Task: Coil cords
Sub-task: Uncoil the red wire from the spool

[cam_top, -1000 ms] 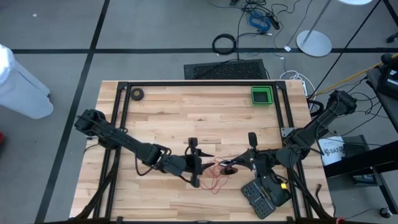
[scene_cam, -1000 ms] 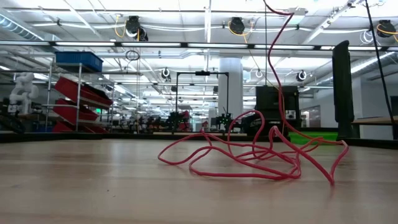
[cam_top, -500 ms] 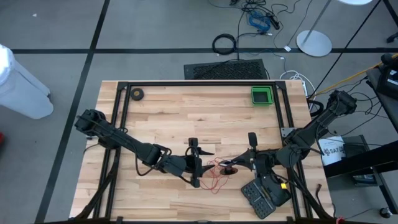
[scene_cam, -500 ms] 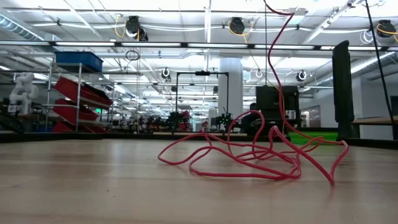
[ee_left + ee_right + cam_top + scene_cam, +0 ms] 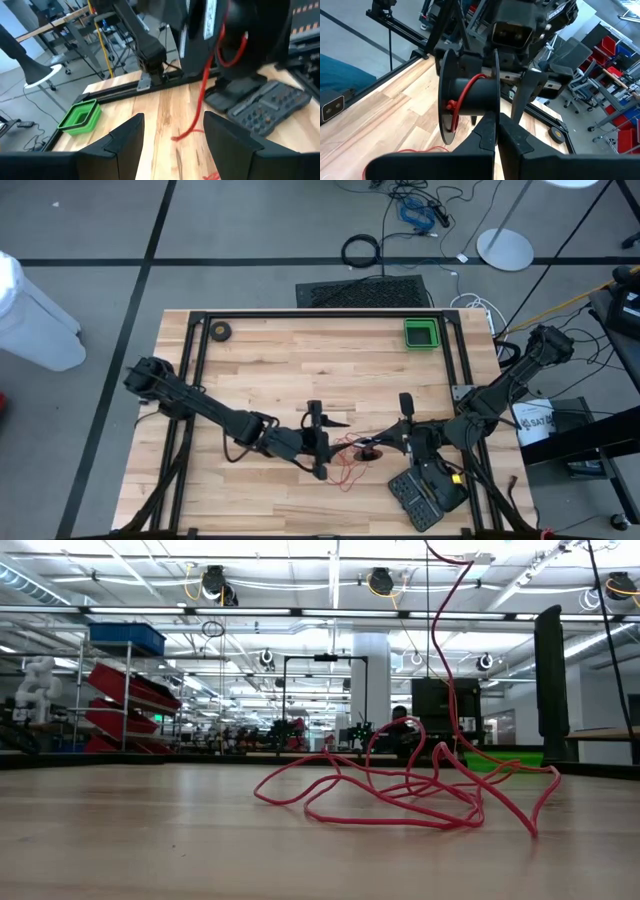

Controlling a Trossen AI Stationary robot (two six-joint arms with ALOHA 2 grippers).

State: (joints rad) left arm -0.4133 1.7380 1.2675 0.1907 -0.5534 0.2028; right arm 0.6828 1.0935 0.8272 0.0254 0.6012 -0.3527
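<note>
Gripping black reel (image 5: 371,448) at lower centre with right gripper (image 5: 398,442) clenched; left gripper (image 5: 322,441) spread wide, just left. Red cord (image 5: 345,463) tangled on table (image 5: 280,370) below between them.

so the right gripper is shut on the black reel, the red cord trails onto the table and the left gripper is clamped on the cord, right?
Not quite. The left gripper is open and holds nothing: the left wrist view shows the red cord passing free between its spread fingers. The rest stands: the right gripper is shut on the black reel.
</note>
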